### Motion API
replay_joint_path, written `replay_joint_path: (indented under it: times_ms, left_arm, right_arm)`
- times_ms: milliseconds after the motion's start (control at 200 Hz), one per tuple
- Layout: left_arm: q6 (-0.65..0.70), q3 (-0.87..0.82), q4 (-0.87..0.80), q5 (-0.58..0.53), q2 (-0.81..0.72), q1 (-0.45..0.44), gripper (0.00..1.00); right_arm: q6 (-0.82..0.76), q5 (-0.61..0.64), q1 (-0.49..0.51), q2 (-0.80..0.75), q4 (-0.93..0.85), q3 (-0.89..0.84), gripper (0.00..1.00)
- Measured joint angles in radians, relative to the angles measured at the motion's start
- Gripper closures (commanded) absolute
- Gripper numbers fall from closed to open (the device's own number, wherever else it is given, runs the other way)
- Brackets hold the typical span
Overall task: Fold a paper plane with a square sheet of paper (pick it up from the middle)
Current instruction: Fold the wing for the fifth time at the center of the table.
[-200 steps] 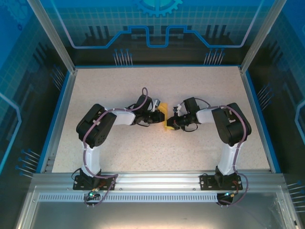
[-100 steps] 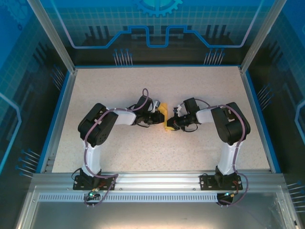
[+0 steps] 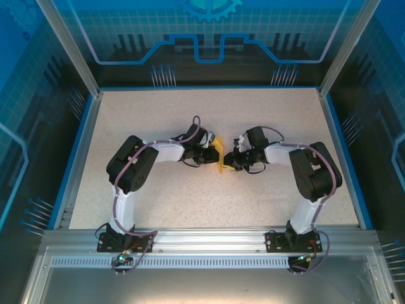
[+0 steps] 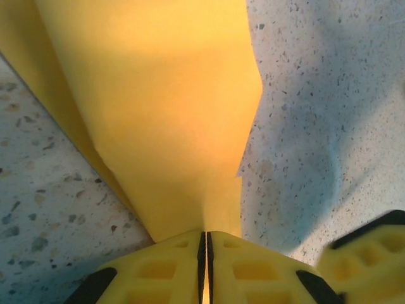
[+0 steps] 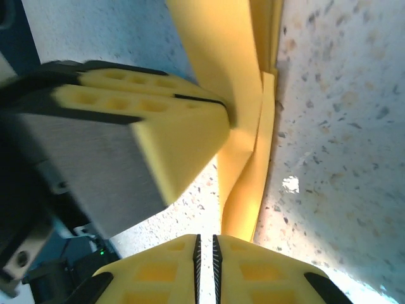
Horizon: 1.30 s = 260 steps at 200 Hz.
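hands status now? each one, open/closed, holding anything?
left hand: closed, pinching the folded paper.
right hand: jaws nearly together at the paper's edge; whether it grips cannot be told.

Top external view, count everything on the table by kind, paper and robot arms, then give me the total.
Orange-yellow sheet of paper: 1, partly folded, held up between the two arms
Robot arms: 2, the left arm and the right arm
Total: 3
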Motion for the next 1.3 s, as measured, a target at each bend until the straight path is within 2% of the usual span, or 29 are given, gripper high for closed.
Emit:
replay_joint_path:
  times_ms: [110, 335, 645, 1300]
  left_arm:
    - [0.001, 0.029, -0.036, -0.012, 0.011, -0.005, 0.86]
    - [-0.007, 0.063, -0.079, -0.035, 0.023, -0.013, 0.88]
    - [-0.040, 0.074, -0.099, -0.053, 0.023, -0.016, 0.90]
    - [-0.056, 0.107, -0.145, -0.069, 0.024, -0.020, 0.87]
  right_arm:
    - [-0.030, 0.075, 0.016, -0.047, -0.053, 0.010, 0.86]
    - [-0.058, 0.165, 0.097, -0.032, -0.104, 0.058, 0.90]
    - [-0.061, 0.196, 0.109, 0.029, -0.105, 0.060, 0.92]
    - [-0.060, 0.201, 0.086, 0.019, -0.089, 0.010, 0.92]
